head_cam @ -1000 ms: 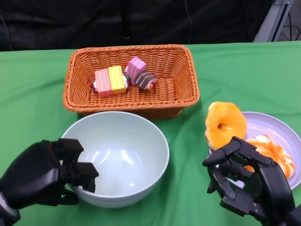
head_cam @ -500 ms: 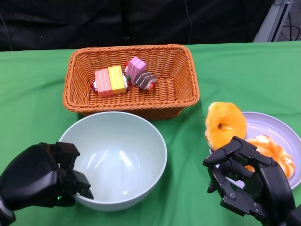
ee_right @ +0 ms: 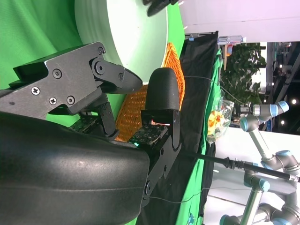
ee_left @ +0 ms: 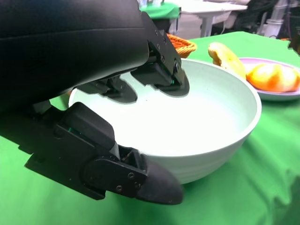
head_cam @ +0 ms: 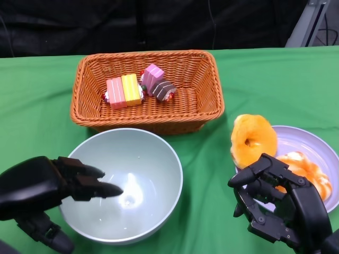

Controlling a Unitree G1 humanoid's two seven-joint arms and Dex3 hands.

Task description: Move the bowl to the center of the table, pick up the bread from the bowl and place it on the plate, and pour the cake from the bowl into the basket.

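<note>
Beyond the head view, thumb under the bowl (ee_left: 220,117), left hand (head_cam: 37,190) straddling its rim; right hand (head_cam: 280,203) empty, spread

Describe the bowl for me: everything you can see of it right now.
The bowl is pale green-white, round and deep, with a glossy ceramic-looking finish. It sits upright on the green tablecloth, just in front of the wicker basket, and it is empty. The left robot hand straddles its near-left rim, with fingers over the inside and the thumb below the outer wall; whether they actually press on it is unclear. The right robot hand is apart from it.
</note>
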